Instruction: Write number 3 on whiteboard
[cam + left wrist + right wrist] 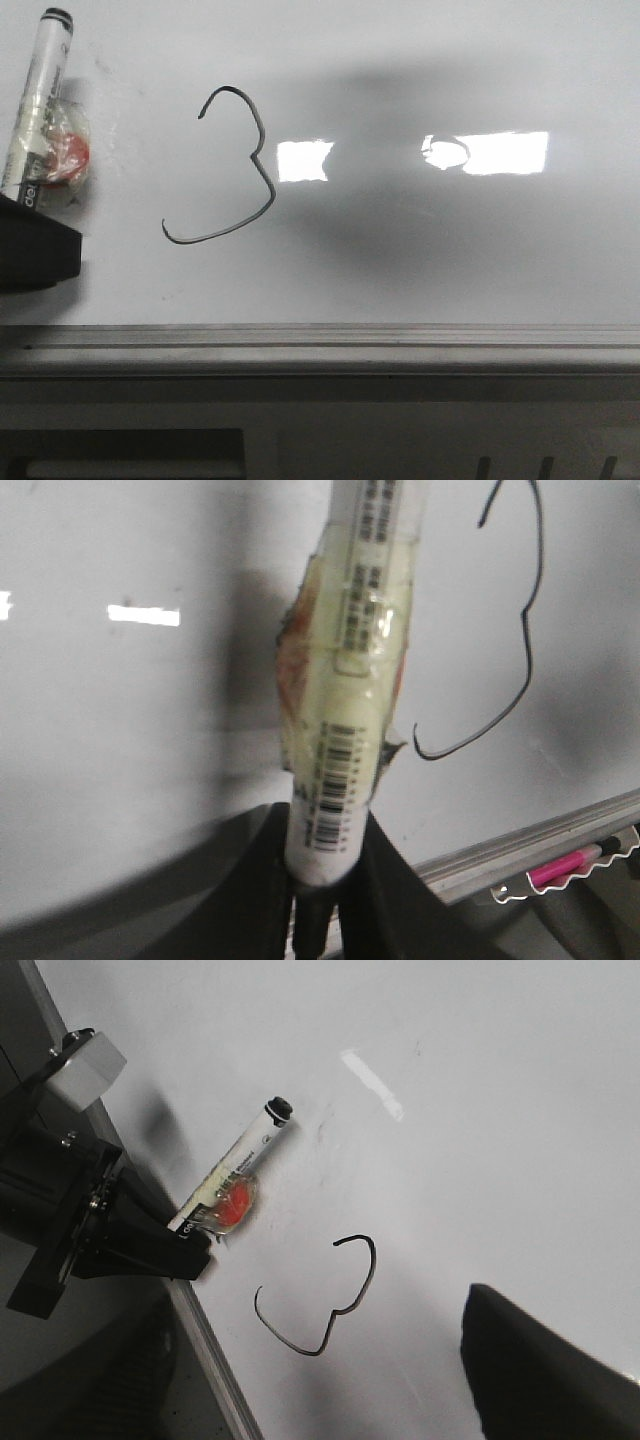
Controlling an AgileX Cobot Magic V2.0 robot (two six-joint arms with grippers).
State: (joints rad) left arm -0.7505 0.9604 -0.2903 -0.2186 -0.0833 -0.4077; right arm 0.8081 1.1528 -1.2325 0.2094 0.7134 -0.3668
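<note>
The left gripper (320,880) is closed on a marker (38,95), held left of the 3 (232,170) with its tip off the whiteboard (450,260). Whether the right gripper (545,1370) is open cannot be told. Bright reflections (505,152) are seen right of the 3, a rail (320,340) below it.

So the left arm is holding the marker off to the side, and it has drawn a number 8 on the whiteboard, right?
Not quite: the figure is a number 3, open on its left side, not an 8. The front view shows it plainly. The rest holds: the left arm's fingers grip the marker, off to the side of the figure on the whiteboard.
</note>
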